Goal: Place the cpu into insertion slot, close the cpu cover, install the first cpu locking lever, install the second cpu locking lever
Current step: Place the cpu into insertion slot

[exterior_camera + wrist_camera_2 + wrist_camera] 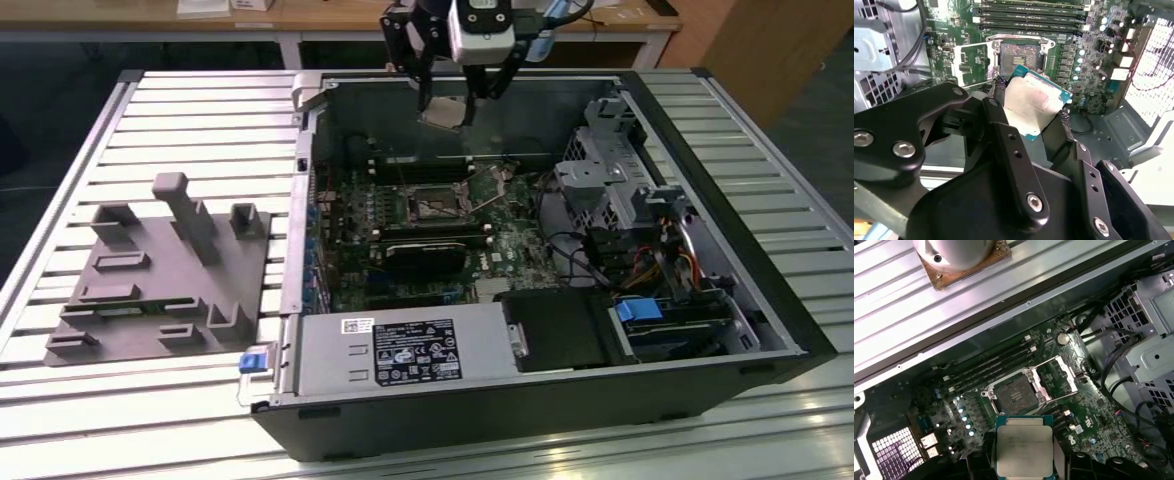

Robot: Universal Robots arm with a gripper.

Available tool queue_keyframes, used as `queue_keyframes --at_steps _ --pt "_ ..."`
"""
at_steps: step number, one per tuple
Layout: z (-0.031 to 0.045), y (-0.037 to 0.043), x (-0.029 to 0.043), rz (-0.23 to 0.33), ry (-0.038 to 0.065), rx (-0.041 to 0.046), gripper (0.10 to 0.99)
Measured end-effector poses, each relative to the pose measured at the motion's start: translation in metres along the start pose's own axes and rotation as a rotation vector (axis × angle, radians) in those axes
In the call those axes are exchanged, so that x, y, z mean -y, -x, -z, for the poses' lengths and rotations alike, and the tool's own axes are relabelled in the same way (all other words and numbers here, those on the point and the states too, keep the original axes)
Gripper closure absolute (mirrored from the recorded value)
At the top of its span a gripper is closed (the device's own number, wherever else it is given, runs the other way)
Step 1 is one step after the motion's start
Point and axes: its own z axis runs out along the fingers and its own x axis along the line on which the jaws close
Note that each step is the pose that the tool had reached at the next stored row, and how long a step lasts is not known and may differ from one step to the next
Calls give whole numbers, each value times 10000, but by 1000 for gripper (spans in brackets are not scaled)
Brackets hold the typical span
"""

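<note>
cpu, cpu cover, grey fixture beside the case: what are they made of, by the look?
The cpu: dull silver-grey metal lid with a soft sheen, on a green board-like rim.
The cpu cover: thin, bright sheet metal that glints, likely steel.
The grey fixture: uniform matte grey with no glint, probably plastic.

a grey fixture (160, 290) lies on the slatted table (200, 110) beside an open case (534, 420).

Slatted metal bench (200, 110); wooden table (334, 15) behind; dark floor (54, 70).

The cpu (1024, 445) top is dull silver-grey metal, the cpu cover (1068, 374) shiny bare metal, the gripper (1031, 102) matt black.
</note>
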Motion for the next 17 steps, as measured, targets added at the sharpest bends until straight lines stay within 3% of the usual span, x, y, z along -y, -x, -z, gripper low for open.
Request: queue_keyframes --at_steps 17 --pt "-28 -9 7 -1867 -1 185 545"
